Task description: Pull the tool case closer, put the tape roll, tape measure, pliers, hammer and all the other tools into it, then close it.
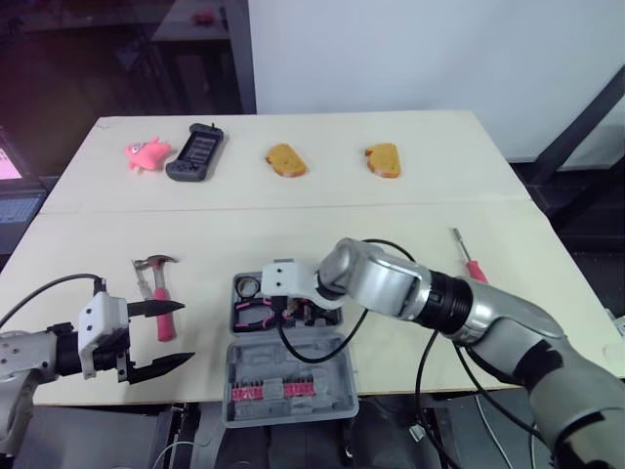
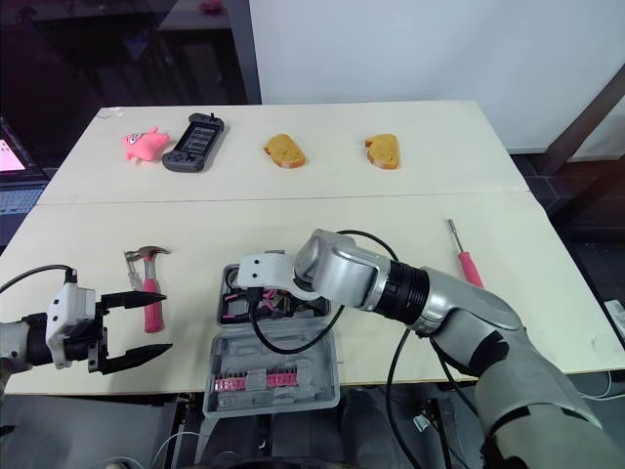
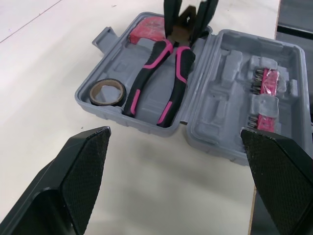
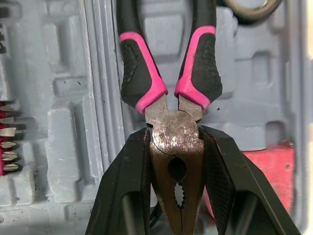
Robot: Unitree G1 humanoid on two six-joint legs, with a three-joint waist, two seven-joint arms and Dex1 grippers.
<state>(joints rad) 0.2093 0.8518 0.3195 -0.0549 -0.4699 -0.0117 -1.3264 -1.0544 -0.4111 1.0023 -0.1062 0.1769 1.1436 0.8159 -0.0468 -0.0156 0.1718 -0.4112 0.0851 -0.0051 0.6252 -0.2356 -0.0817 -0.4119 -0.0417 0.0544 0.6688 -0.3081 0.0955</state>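
The grey tool case [image 1: 293,366] lies open at the table's front edge, its lid toward me holding pink bits [image 1: 273,391]. My right gripper [image 4: 178,196] is shut on the metal head of the pink-and-black pliers [image 3: 156,73], whose handles lie in the case's base. A tape roll [image 3: 107,91] and a red tape measure [image 3: 149,29] sit in the base too. The pink-handled hammer [image 1: 161,293] lies on the table left of the case. My left gripper [image 1: 156,337] hovers open just in front of the hammer, holding nothing. A pink-handled screwdriver [image 1: 469,259] lies to the right.
Along the far side of the table are a pink toy [image 1: 145,153], a black handheld device [image 1: 195,151] and two pieces of bread [image 1: 285,160] [image 1: 383,159]. The right arm's cable loops over the case's right side.
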